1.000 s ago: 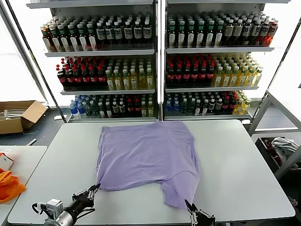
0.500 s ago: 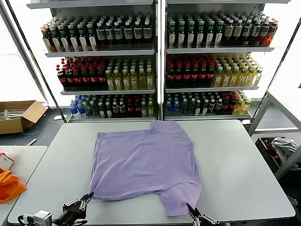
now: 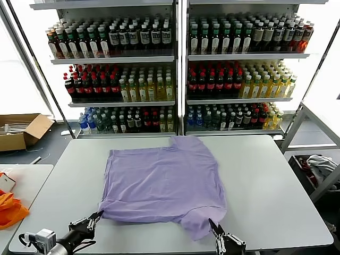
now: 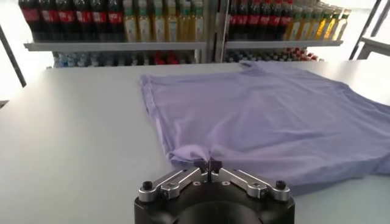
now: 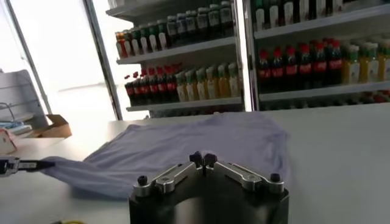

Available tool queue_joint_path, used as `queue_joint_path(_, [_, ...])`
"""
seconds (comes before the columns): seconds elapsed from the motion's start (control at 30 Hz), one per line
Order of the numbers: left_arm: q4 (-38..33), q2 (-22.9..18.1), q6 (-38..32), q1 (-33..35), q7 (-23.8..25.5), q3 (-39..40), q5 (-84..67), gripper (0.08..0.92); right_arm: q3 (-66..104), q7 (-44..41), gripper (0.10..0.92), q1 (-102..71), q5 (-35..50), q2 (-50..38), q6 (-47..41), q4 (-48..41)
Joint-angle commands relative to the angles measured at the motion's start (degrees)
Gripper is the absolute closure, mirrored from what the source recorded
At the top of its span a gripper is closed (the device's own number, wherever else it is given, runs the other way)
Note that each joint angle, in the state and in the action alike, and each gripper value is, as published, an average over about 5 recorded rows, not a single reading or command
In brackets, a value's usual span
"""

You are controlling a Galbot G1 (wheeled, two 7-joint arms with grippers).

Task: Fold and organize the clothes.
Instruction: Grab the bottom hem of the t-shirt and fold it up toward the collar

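One lavender T-shirt [image 3: 164, 183] lies spread on the grey table [image 3: 265, 180], plain side up, no print showing. My left gripper [image 3: 96, 216] is at the shirt's near left corner, shut on a pinch of the fabric [image 4: 194, 152]; the left wrist view shows its own jaws [image 4: 208, 163] closed on it. My right gripper [image 3: 212, 225] is at the near right flap of the shirt [image 3: 199, 226]. Its jaws [image 5: 202, 159] are shut with the shirt's edge at the tips. The shirt also shows in the right wrist view [image 5: 183, 146], with the left gripper [image 5: 36, 164] holding its corner.
Shelves of bottles [image 3: 175, 79] stand behind the table. A cardboard box [image 3: 21, 130] is on the floor at the far left. Orange fabric [image 3: 10, 210] lies on a side table at the left. A white-grey bundle [image 3: 321, 164] sits at the right.
The shirt has been dragged toward the near edge and a little left, both grippers holding its near corners. Since half a second ago the left corner has lifted slightly forward.
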Motion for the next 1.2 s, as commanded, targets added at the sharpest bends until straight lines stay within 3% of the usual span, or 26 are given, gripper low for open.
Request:
queue_joint_path(0.03, [7.72,7.2,-0.52,-9.08,1.81,1.81,-1.94,0.915,-0.46,0.46,0.917,13.64,2.35,1.1,0.64,-6.46])
queue_joint_path(0.53, [16.49,10.73,0.53,-20.26,1.72,5.74,-4.04,0.914,-4.36,2.59,0.917,34.97,6.57,-1.57,-4.14,-21.65])
queue_joint_path(0.93, [26.86,9.78,0.93,-30.91,1.47,11.79,-3.96,0.915,-11.83,2.94,0.917,48.07,6.57,-1.13,-6.25,-35.21])
queue_joint_path(1.1, [28.9,9.05,0.89,-32.91,1.15,12.56,-3.8,0.915,-13.77,4.19,0.917,50.77,4.71,-0.82,-9.81,-37.35])
queue_joint_path(1.2, [28.44,8.96,0.59,-32.88,1.1,12.29,-3.85,0.911,-13.93,3.98,0.876,50.56,3.63,-1.37,-11.23,-36.51])
